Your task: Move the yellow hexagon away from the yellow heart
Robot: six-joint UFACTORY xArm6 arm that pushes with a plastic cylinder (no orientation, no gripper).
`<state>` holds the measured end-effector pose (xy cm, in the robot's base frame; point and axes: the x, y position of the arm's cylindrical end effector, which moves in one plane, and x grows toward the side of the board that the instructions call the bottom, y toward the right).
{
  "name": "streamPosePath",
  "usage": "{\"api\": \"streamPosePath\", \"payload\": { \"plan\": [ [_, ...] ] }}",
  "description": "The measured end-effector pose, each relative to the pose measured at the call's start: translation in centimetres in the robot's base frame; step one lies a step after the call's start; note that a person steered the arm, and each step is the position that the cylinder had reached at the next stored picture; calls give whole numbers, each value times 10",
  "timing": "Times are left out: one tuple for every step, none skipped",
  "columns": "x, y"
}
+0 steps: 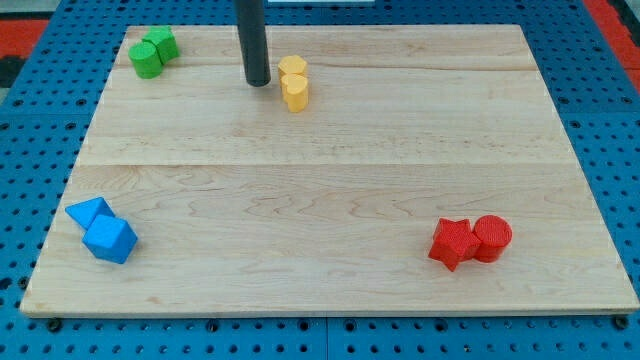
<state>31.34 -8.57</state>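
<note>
wooden board of pale planks lies on a blue perforated base, with red matting visible at the view's upper corners.

nearest the view's bottom, at the left, two blue blocks touch: a blue triangular block and, just below it, a blue cube-like block. at the bottom right, a red star-like block touches a red cylinder on its right.

farther up, near the view's top centre, two yellow blocks stand in contact. the yellow block nearer the viewer is a heart and the yellow block behind it is a hexagon.

my tip rests on the board just to the left of the yellow pair, close to it but with a narrow gap. the arm carries no gripper, only the dark rod, so nothing is held.

at the top left corner, a green cylinder touches a green block behind it.
</note>
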Motion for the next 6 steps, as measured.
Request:
{"api": "streamPosePath", "payload": {
  "plan": [
    [-23, 45],
    [-60, 126],
    [-64, 175],
    [-65, 199],
    [-64, 189],
    [-70, 199]
  ]
}}
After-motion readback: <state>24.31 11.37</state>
